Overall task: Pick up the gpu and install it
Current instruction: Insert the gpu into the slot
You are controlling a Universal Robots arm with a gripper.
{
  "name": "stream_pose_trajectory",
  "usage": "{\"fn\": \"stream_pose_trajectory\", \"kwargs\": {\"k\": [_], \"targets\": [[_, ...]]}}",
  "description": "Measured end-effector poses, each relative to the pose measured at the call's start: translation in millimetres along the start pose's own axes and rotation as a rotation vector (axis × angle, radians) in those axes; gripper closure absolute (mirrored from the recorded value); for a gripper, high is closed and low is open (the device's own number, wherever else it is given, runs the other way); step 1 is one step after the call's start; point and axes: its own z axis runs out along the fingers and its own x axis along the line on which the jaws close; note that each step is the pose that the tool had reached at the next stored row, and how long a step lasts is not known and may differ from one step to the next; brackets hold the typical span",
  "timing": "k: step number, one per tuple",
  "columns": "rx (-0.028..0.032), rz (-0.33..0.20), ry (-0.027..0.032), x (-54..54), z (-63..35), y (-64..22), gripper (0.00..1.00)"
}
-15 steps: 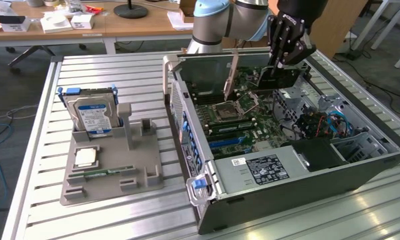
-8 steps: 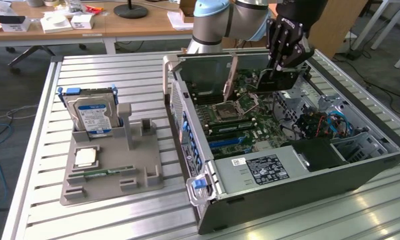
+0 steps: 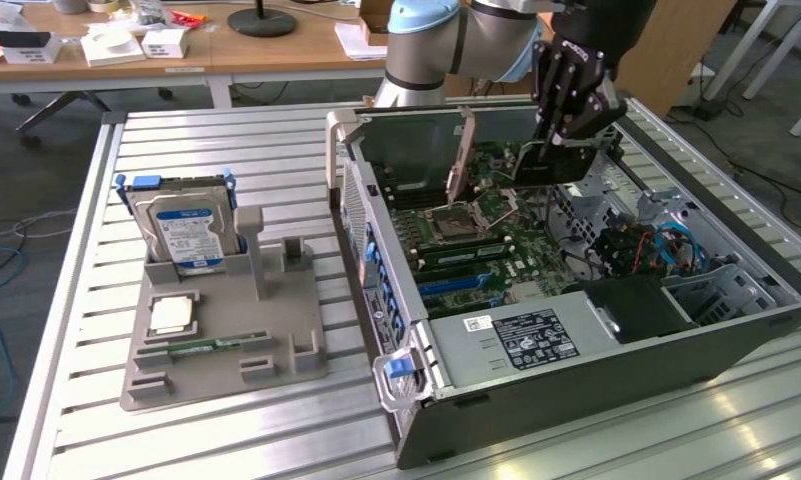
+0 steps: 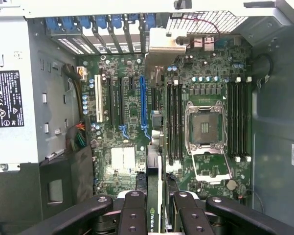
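gpu (image 3: 562, 165) hangs edge-on in the gripper (image 3: 560, 140), whose fingers (image 4: 134, 213) are partly closed and clamped on the card's two faces. it is held above the motherboard (image 4: 129, 110) inside the open computer case (image 3: 614, 390), near the middle of the case's width, with its silver bracket toward the case's slotted end. the case lies on its side on the slatted table (image 3: 240, 130) at the exterior view's right, and a grey rack (image 3: 227, 340) with a hard drive (image 3: 187, 230) standing upright in it sits near the table's edge at the exterior view's left.
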Motion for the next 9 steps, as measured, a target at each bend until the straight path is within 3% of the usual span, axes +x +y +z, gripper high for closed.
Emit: {"fn": "stream_pose_trajectory", "kwargs": {"k": [9], "targets": [[0.0,0.0,0.0,0.0,3.7,0.0,0.75]]}}
